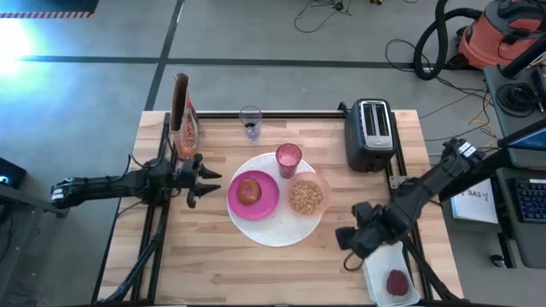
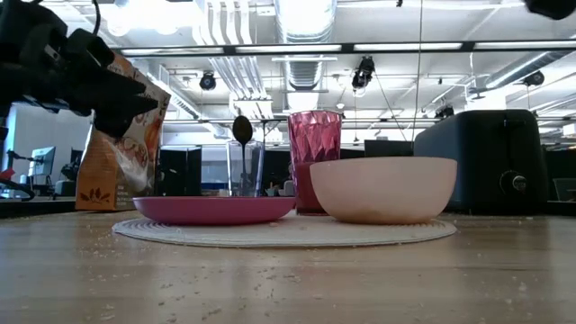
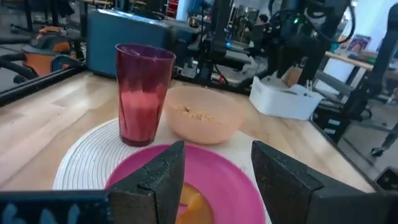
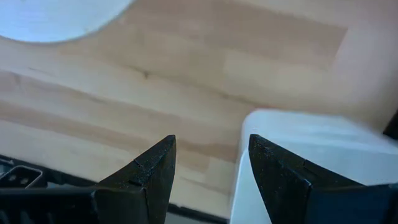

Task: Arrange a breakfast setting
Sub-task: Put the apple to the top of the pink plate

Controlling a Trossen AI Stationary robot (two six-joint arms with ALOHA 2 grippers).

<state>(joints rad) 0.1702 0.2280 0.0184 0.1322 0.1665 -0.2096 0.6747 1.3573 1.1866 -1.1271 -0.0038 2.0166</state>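
The left claw [image 1: 212, 181], spread and empty, hovers beside the one magenta plate [image 1: 263, 203], which carries one round of bread [image 1: 249, 190]. The right claw [image 1: 351, 248], also spread and empty, hangs by a white tray [image 1: 380, 271] holding one dark-red fruit [image 1: 397, 283]. On the one white disc [image 1: 281, 230] on the desk [image 1: 213, 264], one bowl [image 1: 307, 195] holds cereal beside one tumbler [image 1: 288, 159]; its contents are hard to make out.

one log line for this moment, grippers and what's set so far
left gripper: open, empty, beside magenta plate | right gripper: open, empty, near white tray holding small dark-red fruit | round toasted bread: on plate
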